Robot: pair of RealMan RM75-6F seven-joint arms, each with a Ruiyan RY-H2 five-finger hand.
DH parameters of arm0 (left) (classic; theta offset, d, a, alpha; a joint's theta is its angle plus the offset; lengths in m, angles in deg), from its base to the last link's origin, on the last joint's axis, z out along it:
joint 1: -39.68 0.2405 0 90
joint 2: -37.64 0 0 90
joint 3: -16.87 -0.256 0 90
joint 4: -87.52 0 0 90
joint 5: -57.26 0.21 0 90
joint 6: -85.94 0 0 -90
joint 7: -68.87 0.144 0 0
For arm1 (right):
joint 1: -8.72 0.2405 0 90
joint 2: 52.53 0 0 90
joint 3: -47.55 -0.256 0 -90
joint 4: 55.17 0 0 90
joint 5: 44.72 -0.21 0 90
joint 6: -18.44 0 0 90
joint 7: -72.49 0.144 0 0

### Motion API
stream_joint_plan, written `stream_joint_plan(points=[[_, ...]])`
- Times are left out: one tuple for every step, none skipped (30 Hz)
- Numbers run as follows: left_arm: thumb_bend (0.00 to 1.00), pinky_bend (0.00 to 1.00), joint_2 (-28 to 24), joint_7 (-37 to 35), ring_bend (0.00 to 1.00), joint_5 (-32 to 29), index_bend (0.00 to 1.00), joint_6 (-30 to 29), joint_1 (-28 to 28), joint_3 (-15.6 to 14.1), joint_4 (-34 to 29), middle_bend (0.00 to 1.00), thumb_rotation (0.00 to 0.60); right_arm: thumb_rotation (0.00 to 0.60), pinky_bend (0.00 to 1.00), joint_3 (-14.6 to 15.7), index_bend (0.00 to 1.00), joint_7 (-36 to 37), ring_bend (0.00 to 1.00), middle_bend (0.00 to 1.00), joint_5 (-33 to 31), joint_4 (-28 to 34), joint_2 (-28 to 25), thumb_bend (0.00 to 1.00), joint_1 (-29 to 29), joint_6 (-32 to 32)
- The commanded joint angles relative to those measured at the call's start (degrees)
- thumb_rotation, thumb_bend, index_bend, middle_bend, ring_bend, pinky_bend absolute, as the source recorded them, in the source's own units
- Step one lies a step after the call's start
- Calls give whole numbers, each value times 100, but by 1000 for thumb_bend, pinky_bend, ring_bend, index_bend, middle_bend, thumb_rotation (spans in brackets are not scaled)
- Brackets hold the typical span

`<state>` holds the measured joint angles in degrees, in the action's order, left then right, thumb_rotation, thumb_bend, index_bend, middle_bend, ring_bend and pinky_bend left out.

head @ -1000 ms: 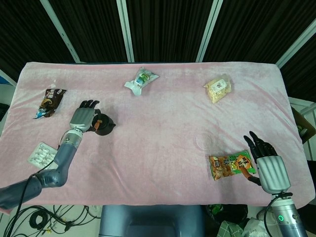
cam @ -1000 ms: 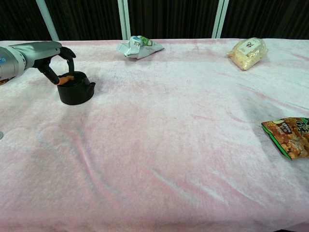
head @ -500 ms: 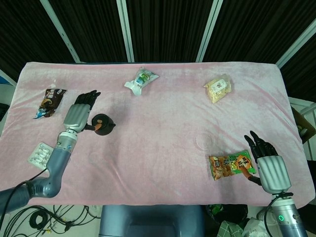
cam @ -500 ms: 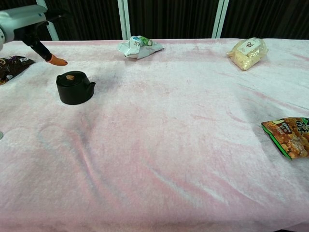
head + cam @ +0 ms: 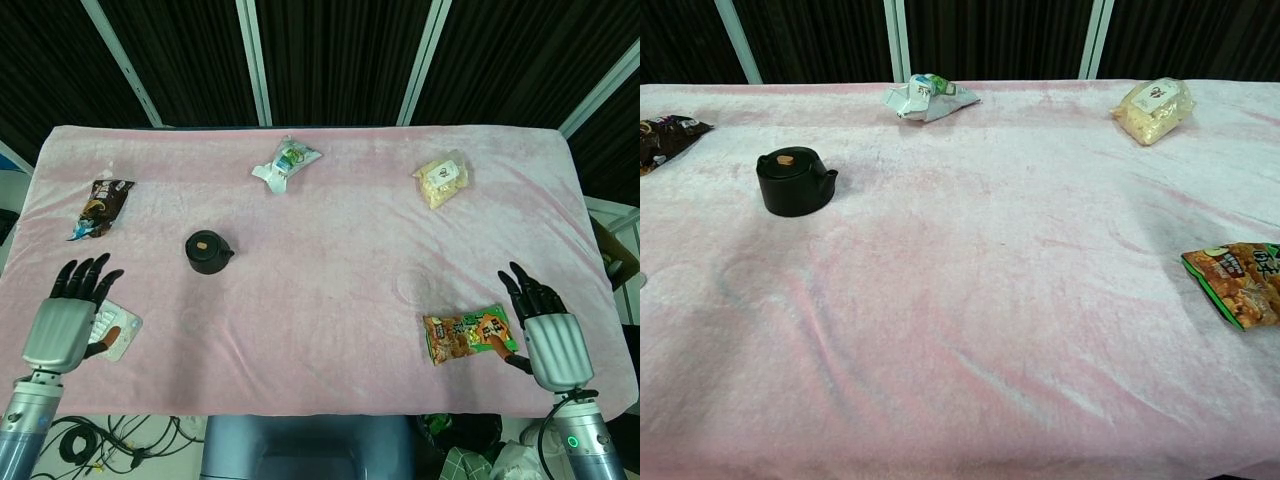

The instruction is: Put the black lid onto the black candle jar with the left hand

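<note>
At the counter's [image 5: 330,300] near-left edge the left robot hand [image 5: 62,325] is seen with fingers spread, empty, above a white blister pack [image 5: 118,335]. A dark snack bag [image 5: 100,205] lies beyond. The black candle jar [image 5: 207,252], its black lid [image 5: 790,163] already seated, stands amid bare pink cloth. A white-green pouch [image 5: 285,163] and pale packet [image 5: 442,180] lie rearward. Print on the orange snack bag [image 5: 465,336] cannot be read; beside it the right robot hand [image 5: 545,335] is held splayed, empty.

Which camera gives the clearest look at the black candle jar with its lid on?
The chest view: the black candle jar appears close and side-on, with the black lid seated on top. The head view shows only its small top from above.
</note>
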<state>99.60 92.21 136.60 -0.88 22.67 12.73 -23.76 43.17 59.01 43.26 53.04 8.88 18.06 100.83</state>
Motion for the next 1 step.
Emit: stream_joint_plan(points=[[244, 0, -273, -776, 0, 425, 126, -435, 470, -148, 329, 3, 600, 600, 192, 5, 0, -17, 132, 25, 9, -7, 0, 178, -2, 2]])
